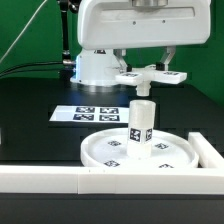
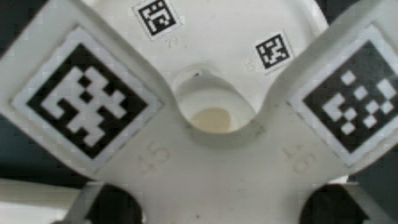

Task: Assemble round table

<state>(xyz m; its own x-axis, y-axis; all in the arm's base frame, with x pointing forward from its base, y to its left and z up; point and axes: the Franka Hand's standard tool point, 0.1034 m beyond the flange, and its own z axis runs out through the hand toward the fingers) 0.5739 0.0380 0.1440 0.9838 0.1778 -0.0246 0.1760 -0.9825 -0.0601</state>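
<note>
Gripper (image 1: 149,68) pinches the cross-shaped piece (image 1: 170,75) level at twelve o'clock above the upright post (image 1: 140,125), likely to line up its peg.

**A robotics lab test bench**

I work in a robotics lab. My white arm base (image 1: 95,65) stands on a matte black table (image 1: 30,110). A plain green cloth backdrop (image 1: 25,35) hangs behind it, and a dark cable (image 1: 35,66) runs in from the exterior view's left. A thin flat white marker board (image 1: 92,113) of printed black-and-white square tags lies on the table, and a long straight white border wall (image 1: 40,178) fences the near edge. The parts carry such tags too: the large round rimmed white plastic disc (image 1: 88,147), the short white cylindrical post (image 1: 140,125) and the flat white cross-shaped plastic piece (image 2: 199,55).
</note>
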